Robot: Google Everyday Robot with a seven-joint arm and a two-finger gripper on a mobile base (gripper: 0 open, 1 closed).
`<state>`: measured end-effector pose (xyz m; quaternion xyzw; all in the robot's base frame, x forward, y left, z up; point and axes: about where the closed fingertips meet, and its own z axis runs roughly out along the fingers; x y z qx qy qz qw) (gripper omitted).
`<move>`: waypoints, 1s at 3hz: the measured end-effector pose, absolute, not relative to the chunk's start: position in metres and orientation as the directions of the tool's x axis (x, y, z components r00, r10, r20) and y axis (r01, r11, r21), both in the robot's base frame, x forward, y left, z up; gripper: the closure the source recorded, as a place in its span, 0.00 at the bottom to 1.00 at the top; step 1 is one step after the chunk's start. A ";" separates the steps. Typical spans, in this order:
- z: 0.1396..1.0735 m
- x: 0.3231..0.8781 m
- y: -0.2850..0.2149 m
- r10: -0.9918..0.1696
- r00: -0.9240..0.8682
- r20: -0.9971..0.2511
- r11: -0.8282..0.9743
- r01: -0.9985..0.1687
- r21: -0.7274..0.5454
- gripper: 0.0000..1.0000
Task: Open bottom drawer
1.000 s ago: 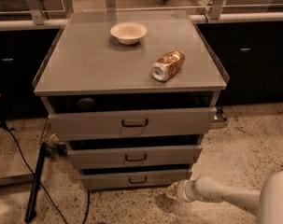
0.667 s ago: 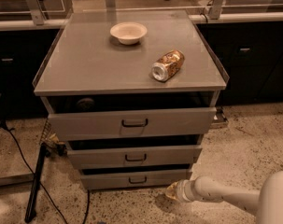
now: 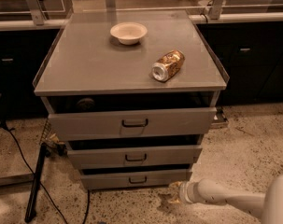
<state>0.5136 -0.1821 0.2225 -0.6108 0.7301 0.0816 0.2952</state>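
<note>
The bottom drawer (image 3: 108, 180) is the narrowest, lowest grey metal front of the cabinet, with a small dark loop handle (image 3: 137, 179) at its centre. It stands slightly out, a dark gap showing above it. My gripper (image 3: 175, 193) is low near the floor, just below the drawer's right end, at the tip of my white arm (image 3: 225, 199) coming from the lower right. It is apart from the handle.
The mid-sized drawer (image 3: 134, 157) and the widest top drawer (image 3: 131, 123) stand partly open above. A white bowl (image 3: 128, 32) and a lying can (image 3: 167, 65) rest on the cabinet top. A dark pole and cables (image 3: 36, 181) lie on the floor at left.
</note>
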 end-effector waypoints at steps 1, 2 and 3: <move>0.222 0.518 -0.185 -0.847 -0.052 -0.529 0.231 -0.933 -0.278 0.00; 0.220 0.525 -0.184 -0.845 -0.034 -0.534 0.223 -0.929 -0.295 0.00; 0.208 0.538 -0.178 -0.836 -0.018 -0.549 0.208 -0.935 -0.287 0.00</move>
